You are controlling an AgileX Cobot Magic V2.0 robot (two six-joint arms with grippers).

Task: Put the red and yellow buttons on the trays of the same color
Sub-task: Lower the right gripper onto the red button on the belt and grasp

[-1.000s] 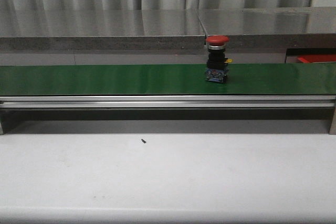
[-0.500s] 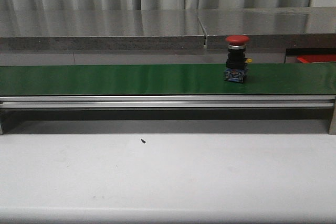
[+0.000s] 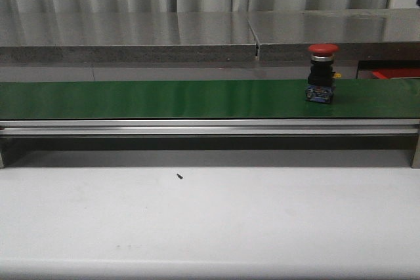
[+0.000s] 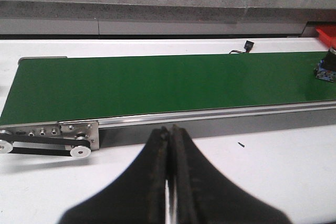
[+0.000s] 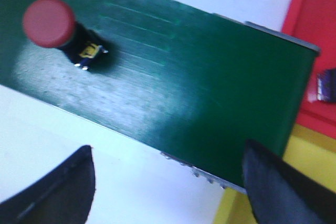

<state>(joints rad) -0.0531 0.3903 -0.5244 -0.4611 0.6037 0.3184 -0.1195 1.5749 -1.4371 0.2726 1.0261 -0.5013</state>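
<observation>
On green belt point(image 3: 164, 99), red button point(image 3: 322, 73).

Glossy red plastic button cap point(image 3: 323, 49); smooth matt green conveyor belt point(image 3: 164, 99) on brushed aluminium rail point(image 3: 197, 127); matt white tabletop point(image 3: 210, 221).

Dim, even light; glare on the green belt point(image 5: 157, 77); right wrist view blurred

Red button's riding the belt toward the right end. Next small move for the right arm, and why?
Probably lower the open right hand onto the red mushroom-cap push button. It stands upright on the green conveyor belt, ungrasped, near the end by the red tray. The left hand is shut and far from it.
</observation>
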